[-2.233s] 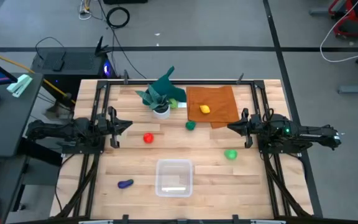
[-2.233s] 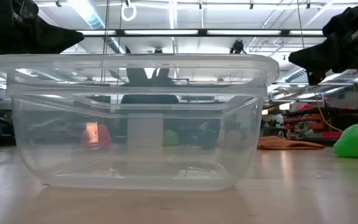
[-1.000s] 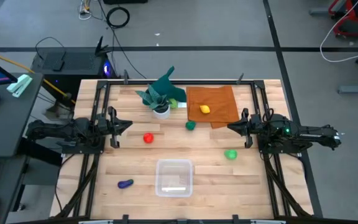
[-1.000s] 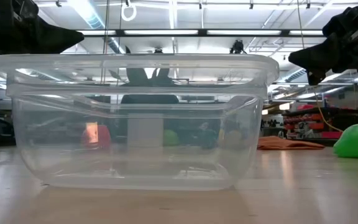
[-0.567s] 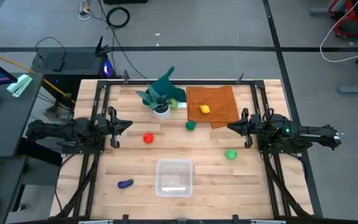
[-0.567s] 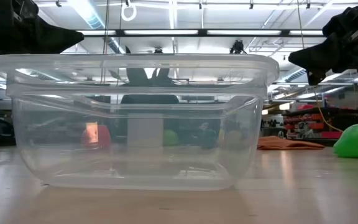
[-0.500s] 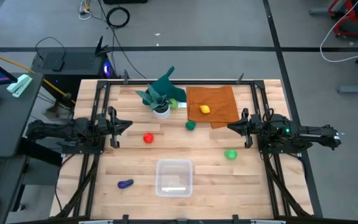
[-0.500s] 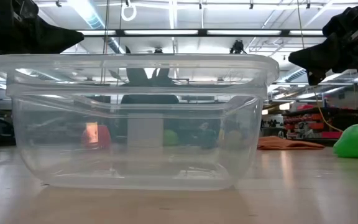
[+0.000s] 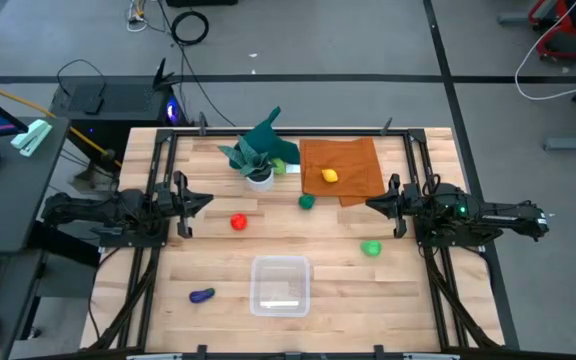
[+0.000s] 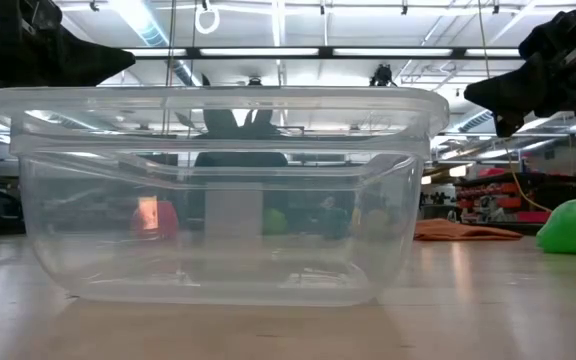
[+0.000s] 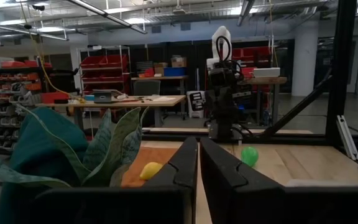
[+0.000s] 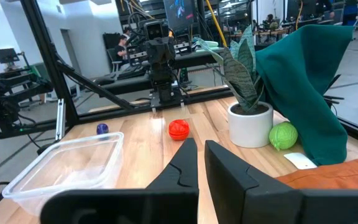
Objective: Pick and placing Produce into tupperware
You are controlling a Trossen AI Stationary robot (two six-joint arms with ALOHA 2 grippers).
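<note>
Nothing is moving since earlier: the left gripper [image 9: 190, 203] and right gripper [image 9: 376, 205] are idling over the bench [image 9: 338, 290], jaws narrow, the tupperware [image 9: 280, 285] sitting empty; no readable writing.

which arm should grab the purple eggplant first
Left. The purple eggplant lies on the left arm's side of the table, left of the tupperware. The left claw waits on that side; the right claw would have to cross over the tupperware.
</note>
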